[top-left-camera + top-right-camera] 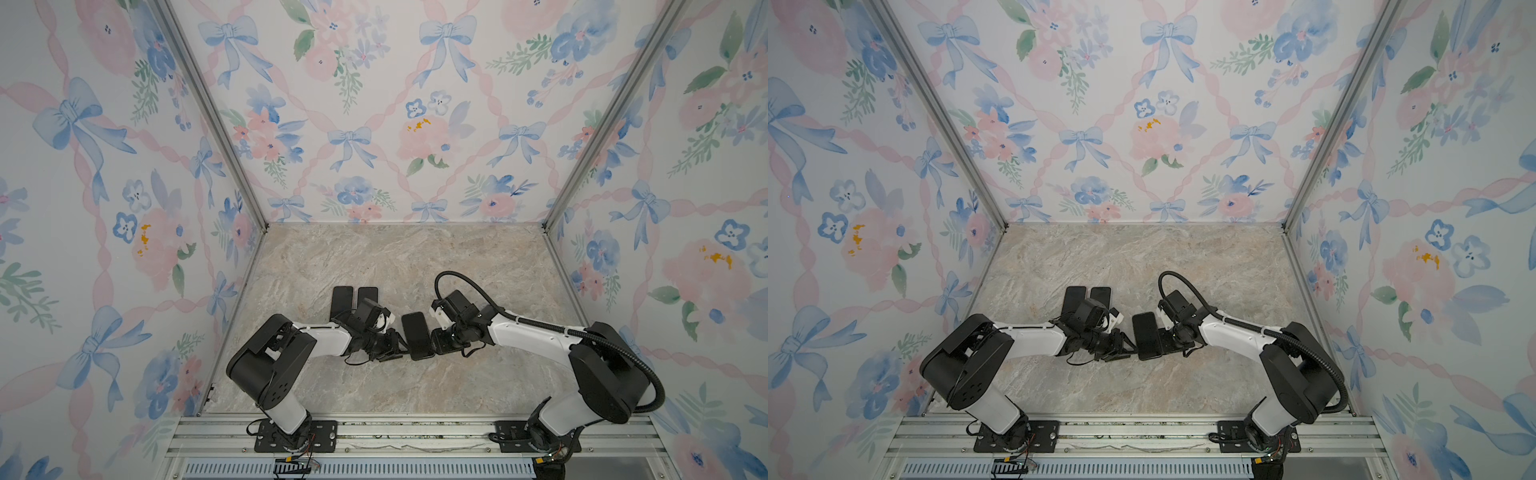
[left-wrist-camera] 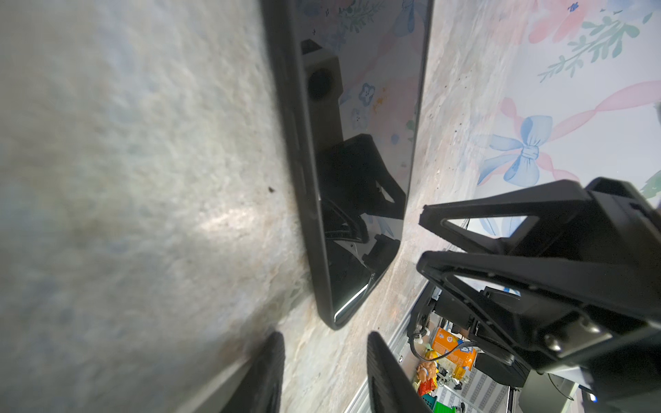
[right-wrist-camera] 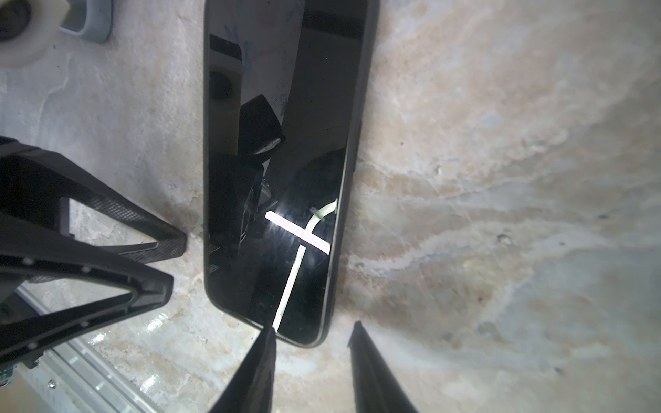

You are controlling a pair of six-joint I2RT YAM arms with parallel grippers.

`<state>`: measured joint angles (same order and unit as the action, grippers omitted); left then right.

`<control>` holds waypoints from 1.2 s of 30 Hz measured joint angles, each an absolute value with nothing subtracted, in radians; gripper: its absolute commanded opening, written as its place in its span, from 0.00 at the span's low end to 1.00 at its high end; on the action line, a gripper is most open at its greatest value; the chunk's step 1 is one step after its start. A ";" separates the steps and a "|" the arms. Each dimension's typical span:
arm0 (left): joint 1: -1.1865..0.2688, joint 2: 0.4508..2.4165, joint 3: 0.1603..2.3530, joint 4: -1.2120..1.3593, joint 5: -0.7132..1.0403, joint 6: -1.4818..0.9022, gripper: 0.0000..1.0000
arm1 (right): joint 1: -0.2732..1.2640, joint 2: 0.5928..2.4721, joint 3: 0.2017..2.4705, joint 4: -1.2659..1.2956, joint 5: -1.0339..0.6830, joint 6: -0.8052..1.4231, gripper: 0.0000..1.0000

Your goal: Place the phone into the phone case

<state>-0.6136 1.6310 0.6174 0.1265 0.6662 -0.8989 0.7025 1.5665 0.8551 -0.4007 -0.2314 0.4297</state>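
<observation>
A black phone (image 1: 417, 334) (image 1: 1147, 334) lies screen up on the marble table, between my two grippers. Seen from the left wrist, its glossy screen (image 2: 357, 143) sits inside the thick black rim of the phone case (image 2: 286, 125). My left gripper (image 1: 402, 351) (image 2: 325, 345) is open just short of the phone's near left corner, with only table between its fingers. My right gripper (image 1: 432, 348) (image 3: 314, 329) is open at the near right corner. One of its fingertips (image 3: 268, 334) overlaps the phone's edge (image 3: 279, 161). Neither gripper holds anything.
Two more flat black slabs (image 1: 343, 303) (image 1: 368, 295) lie side by side behind the left wrist, partly hidden by it. Floral walls close the table on three sides. An aluminium rail (image 1: 415, 432) carrying the arm bases runs along the front edge.
</observation>
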 measured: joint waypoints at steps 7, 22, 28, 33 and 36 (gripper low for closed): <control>-0.615 1.631 0.611 0.150 0.675 -0.903 0.44 | 0.697 1.600 0.850 -0.380 -0.259 0.434 0.42; -0.621 1.689 0.619 0.224 0.724 -0.914 0.39 | 0.701 1.615 0.839 -0.353 -0.277 0.445 0.32; -0.622 1.713 0.627 0.252 0.741 -0.914 0.38 | 0.712 1.617 0.836 -0.339 -0.277 0.456 0.28; -0.622 1.719 0.629 0.262 0.745 -0.914 0.38 | 0.714 1.618 0.836 -0.338 -0.276 0.463 0.26; -0.622 1.719 0.630 0.261 0.745 -0.914 0.38 | 0.714 1.619 0.834 -0.336 -0.274 0.464 0.25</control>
